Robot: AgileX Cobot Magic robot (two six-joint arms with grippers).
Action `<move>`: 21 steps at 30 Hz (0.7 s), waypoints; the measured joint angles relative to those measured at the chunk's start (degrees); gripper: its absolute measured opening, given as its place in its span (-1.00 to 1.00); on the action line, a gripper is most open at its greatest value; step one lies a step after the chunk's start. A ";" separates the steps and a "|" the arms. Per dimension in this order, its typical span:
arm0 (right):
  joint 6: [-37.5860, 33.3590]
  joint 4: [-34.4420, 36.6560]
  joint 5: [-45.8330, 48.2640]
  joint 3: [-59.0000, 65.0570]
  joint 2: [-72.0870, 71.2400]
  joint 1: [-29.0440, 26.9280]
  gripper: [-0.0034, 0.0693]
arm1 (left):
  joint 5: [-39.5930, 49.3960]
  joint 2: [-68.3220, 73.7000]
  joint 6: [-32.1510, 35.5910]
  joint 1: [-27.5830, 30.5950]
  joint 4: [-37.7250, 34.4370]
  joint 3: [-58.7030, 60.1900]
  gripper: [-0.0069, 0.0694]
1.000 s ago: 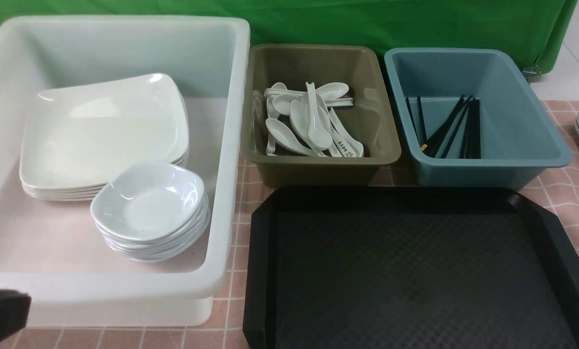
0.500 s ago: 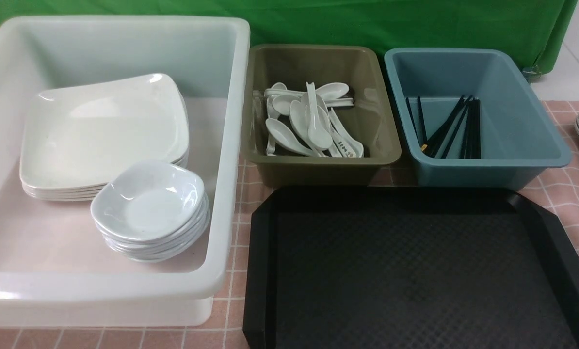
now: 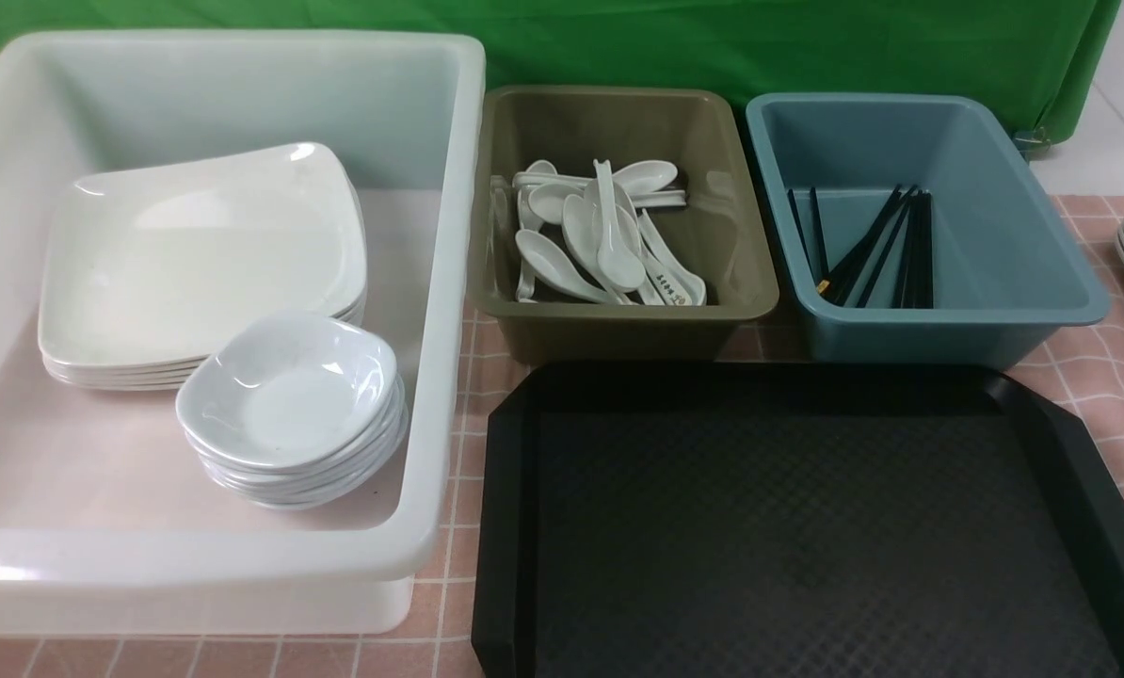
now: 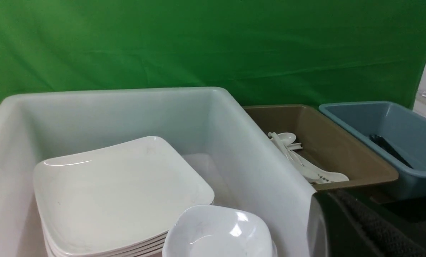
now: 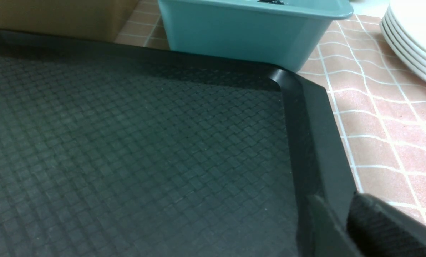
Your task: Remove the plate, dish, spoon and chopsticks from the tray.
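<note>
Tray (image 3: pixel 807 527) has zero items on it; two plate stacks (image 3: pixel 195 264), one dish stack (image 3: pixel 289 395). Left gripper (image 4: pixel 359 228) and right gripper (image 5: pixel 373 228) only peek in, can't tell how their jaws stand.

Bright, even overhead light | soft glare on plate (image 3: pixel 195 254) and dish (image 3: pixel 289 391) | faint shadows under bins | blurred gripper finger (image 5: pixel 384 228) close to right wrist lens | front view sharp

Black diamond-textured tray (image 3: pixel 807 527); white tub (image 3: pixel 449 188); olive bin (image 3: pixel 618 325); blue bin (image 3: pixel 995 320); pink tiled tablecloth (image 3: pixel 1099 367); green backdrop (image 3: pixel 713 42).
</note>
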 joint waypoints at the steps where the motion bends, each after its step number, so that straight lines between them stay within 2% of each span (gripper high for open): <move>1: 0.00 0.00 0.00 0.00 0.00 0.00 -0.36 | 0.08 0.00 0.15 0.00 0.26 0.02 -0.82; 5: 0.00 0.00 0.00 0.00 0.00 0.00 -0.34 | -0.96 0.00 0.42 0.00 0.92 0.55 -0.82; 9: 0.00 0.00 0.00 0.00 0.00 0.00 -0.31 | -8.96 -0.96 -0.59 0.00 4.58 7.12 -0.82; 11: 0.00 0.00 0.00 0.00 0.00 0.00 -0.31 | -11.44 -2.04 -2.67 0.00 7.09 10.48 -0.82; 15: 0.00 0.00 0.00 0.00 0.00 0.00 -0.28 | -18.06 -8.12 -13.02 0.00 17.44 21.69 -0.82; 21: 0.00 0.00 0.00 0.00 0.00 0.00 -0.25 | -18.98 -13.61 -16.79 0.00 20.15 28.45 -0.82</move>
